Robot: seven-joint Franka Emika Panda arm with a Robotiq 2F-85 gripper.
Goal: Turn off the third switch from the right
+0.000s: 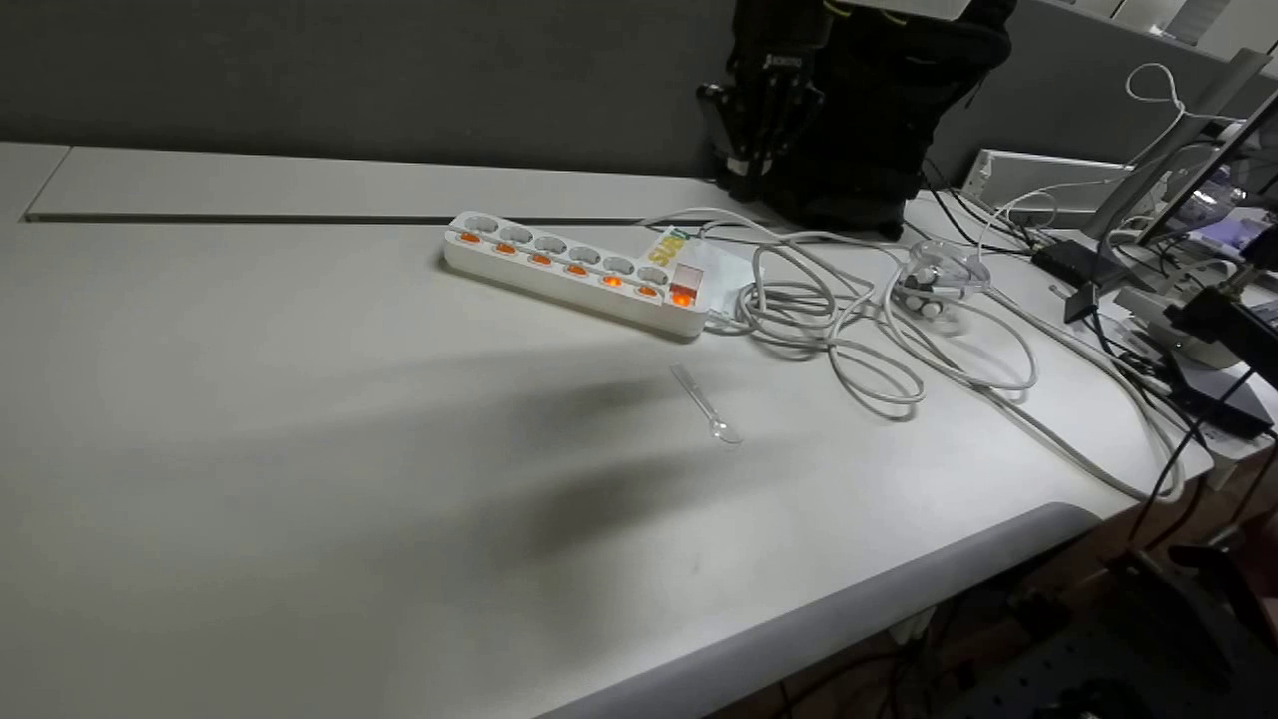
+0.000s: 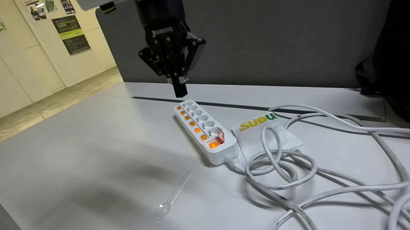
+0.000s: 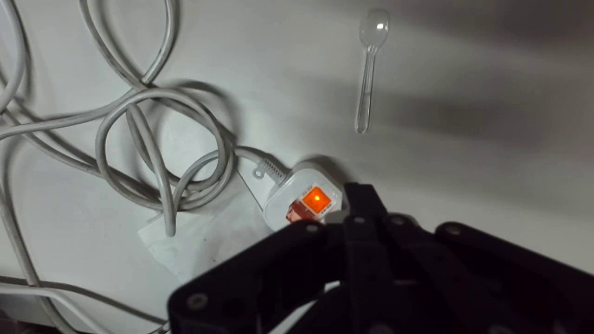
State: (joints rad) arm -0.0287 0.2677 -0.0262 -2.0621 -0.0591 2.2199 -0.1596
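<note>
The long white power strip (image 1: pixel 574 290) lies on the table and also shows in an exterior view (image 2: pixel 218 154). The third switch from the right (image 1: pixel 612 281) is a small orange rocker counted from the cord end, main switch included. It looks brightly lit, and it also shows in an exterior view (image 2: pixel 197 130). My gripper (image 2: pixel 180 89) is shut and empty, fingertips together pointing down, in the air above the strip and apart from it. It also shows in an exterior view (image 1: pixel 747 178). In the wrist view the gripper (image 3: pixel 364 197) hides the third switch and most of the strip (image 3: pixel 283 204).
The larger lit main switch (image 3: pixel 317 199) sits at the cord end beside a raised reddish cover (image 3: pixel 299 212). A coiled white cable (image 2: pixel 277 169) and a napkin (image 2: pixel 259 131) lie beside the strip. A clear plastic spoon (image 1: pixel 707 404) lies in front. A dark partition (image 1: pixel 349 80) stands behind.
</note>
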